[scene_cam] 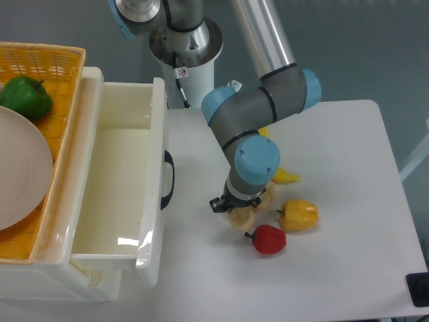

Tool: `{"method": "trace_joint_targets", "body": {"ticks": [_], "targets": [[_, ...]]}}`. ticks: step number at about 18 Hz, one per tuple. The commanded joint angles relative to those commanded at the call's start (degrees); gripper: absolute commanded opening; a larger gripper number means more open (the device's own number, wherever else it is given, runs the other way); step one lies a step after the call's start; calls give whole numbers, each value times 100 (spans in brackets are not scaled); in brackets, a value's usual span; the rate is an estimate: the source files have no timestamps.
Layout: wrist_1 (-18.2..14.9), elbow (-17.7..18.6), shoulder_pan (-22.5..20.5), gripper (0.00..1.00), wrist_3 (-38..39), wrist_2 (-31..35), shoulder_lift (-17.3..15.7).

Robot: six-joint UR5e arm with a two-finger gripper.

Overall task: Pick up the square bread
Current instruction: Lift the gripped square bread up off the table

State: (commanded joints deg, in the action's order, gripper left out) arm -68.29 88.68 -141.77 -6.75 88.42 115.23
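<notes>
So the end effector [236, 209] sits low over the bread [241, 217]; whether its grip is open or shut cannot be told, nor whether lifting has begun.

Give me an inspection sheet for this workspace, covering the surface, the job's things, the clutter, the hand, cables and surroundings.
Surface: white table, bare toward its right side.
Job's things: tan bread shows under the arm's wrist; more tan beside it. Which piece is the square bread cannot be told.
Clutter: yellow pepper, red pepper in front of it, a yellow item behind, partly hidden by the arm.
Hand: hand low over the bread, fingers hidden; open or shut cannot be told.
Cables: black cable at the arm's base.
Surroundings: open white drawer, looks empty; wicker basket holding a green pepper and a plate.
</notes>
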Motion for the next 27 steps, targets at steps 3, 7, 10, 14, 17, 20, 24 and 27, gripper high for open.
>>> {"method": "trace_joint_targets", "body": {"ticks": [3, 7, 10, 14, 17, 20, 24, 27], "targets": [[-17, 0, -17, 17, -922, -9, -264], [-9, 9, -132, 17, -1811, -18, -589], [18, 18, -184, 17, -2435, -9, -660], [9, 123, -342, 17, -3252, 0, -967], [-9, 289, -422, 17, -3421, 0, -1108], [-17, 334, -422, 17, -3500, 0, -1135], [-53, 343, -439, 17, -3903, 9, -1143], [-70, 352, -448, 17, -4141, 17, -1152]]}}
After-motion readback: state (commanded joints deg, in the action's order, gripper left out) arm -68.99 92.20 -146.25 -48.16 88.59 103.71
